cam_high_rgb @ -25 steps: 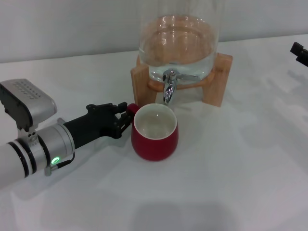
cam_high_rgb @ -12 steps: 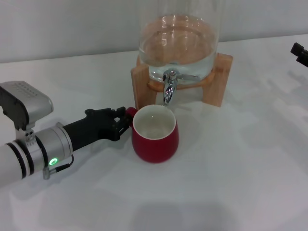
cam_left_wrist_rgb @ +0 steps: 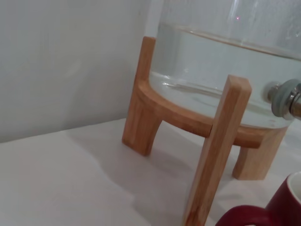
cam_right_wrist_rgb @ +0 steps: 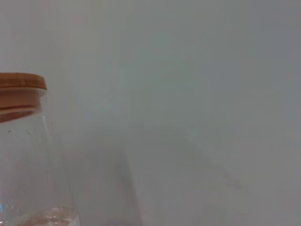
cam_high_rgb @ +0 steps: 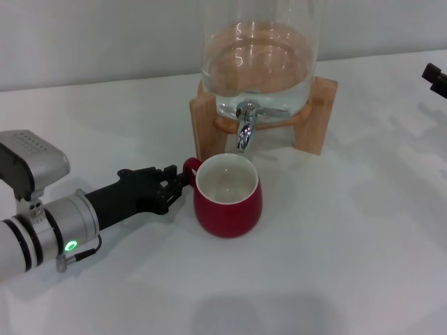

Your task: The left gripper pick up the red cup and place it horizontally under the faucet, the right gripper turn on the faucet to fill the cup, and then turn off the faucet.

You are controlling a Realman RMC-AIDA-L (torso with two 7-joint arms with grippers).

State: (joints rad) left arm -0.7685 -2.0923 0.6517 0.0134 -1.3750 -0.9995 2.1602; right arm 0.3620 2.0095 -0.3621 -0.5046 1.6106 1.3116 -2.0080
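Red cup [cam_high_rgb: 227,202] upright on the white table [cam_high_rgb: 335,265], mouth up, cream inside showing, no water in it yet. Sits just in front of the wooden stand [cam_high_rgb: 321,115], with its far rim directly below the faucet [cam_high_rgb: 243,132] on the glass dispenser [cam_high_rgb: 258,63].

Left gripper [cam_high_rgb: 172,184] low over the table, beside the small loop handle [cam_high_rgb: 189,166], black fingers nearly closed; whether they are touching it cannot be told. Right gripper [cam_high_rgb: 434,77] only just in view at the far edge, well apart from the dispenser; grip state impossible to tell.

Judged as step 1 finished or nearly so: cup set down, though whether it has been let go is unclear. Next comes step 2: bringing the right gripper across to the chrome lever, pushing it gently enough not to shift the stand, keeping clear of the cup rim.
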